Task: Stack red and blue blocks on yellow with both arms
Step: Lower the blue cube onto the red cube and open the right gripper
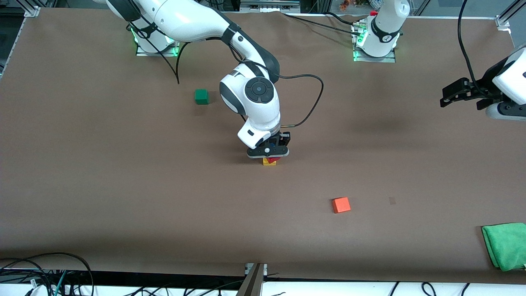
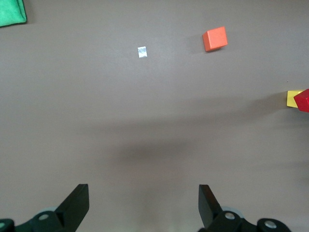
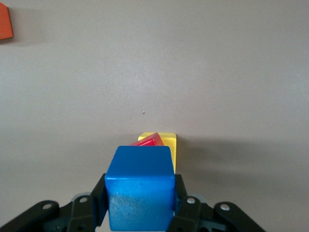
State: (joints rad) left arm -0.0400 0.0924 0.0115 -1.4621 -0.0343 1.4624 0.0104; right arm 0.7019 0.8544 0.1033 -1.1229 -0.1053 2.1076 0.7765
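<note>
The yellow cube (image 1: 269, 163) sits mid-table with the red cube (image 1: 273, 159) on top of it, turned askew. My right gripper (image 1: 268, 153) is right over that stack and is shut on the blue cube (image 3: 140, 186), which it holds just above the red cube (image 3: 147, 141) and the yellow cube (image 3: 169, 145). In the front view the blue cube is almost wholly hidden by the gripper. My left gripper (image 1: 448, 95) is open and empty, up over the left arm's end of the table. The left wrist view shows its two fingers wide apart (image 2: 144, 203) and the stack (image 2: 299, 99) at the frame's edge.
An orange cube (image 1: 341, 204) lies nearer the front camera than the stack. A green cube (image 1: 201, 96) lies farther from it, toward the right arm's end. A green cloth (image 1: 504, 245) lies at the left arm's end near the front edge. A small pale patch (image 2: 142, 51) marks the table.
</note>
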